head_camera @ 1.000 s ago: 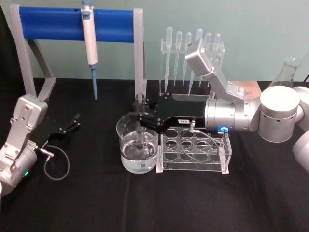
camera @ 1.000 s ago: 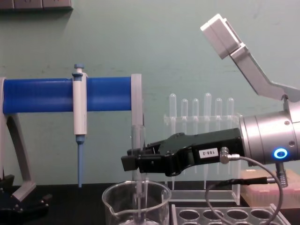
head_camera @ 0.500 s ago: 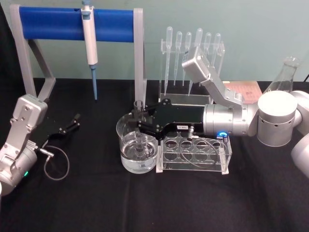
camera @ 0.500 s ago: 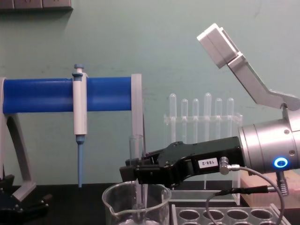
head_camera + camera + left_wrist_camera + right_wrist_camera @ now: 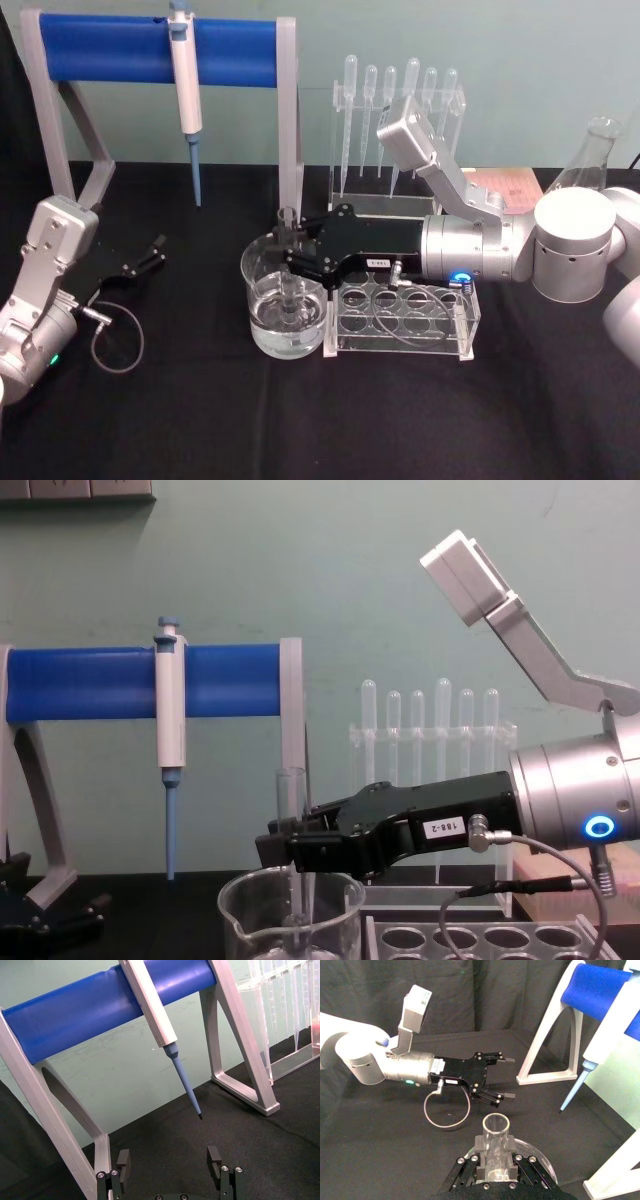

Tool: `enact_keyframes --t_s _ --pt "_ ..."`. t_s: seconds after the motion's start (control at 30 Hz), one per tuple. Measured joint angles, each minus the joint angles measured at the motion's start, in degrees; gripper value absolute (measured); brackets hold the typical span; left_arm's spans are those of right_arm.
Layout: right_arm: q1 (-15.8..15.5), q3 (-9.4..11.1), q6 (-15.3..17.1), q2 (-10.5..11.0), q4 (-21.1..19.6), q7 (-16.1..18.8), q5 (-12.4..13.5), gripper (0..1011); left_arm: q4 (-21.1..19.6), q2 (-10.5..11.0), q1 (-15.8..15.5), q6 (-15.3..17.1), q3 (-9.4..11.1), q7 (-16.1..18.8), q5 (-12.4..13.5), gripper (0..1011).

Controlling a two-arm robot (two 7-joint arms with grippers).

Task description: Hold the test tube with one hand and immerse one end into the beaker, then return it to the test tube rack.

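Well left of the beaker (image 5: 258, 318), the left gripper (image 5: 152, 254) lies low over the black surface (image 5: 200, 420). Its jaws stand wide apart with nothing between them, as the left wrist view shows (image 5: 168, 1159). Behind the beaker and to its left, a pipettor (image 5: 184, 72) hangs on a blue stand (image 5: 110, 50).

The beaker holds clear liquid in its lower part. The tube (image 5: 288, 216) stands upright in it, rim above the beaker's rim and round end down at the liquid; how deep it sits I cannot tell.

The right gripper (image 5: 286, 250) reaches in from the beaker's right. Its jaws are closed on the tube just above the beaker's rim (image 5: 288, 846). The rack (image 5: 400, 322) sits just right of the beaker, under that gripper. Pipettes (image 5: 400, 95) hang behind the beaker, to its right.
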Motion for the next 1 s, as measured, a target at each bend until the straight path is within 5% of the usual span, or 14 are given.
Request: enact_keyframes --t_s 1.0 --pt "0.07 0.00 -0.01 0.00 0.04 -0.09 0.13 234 0.00 0.00 0.00 0.00 0.00 0.00 0.00 1000"
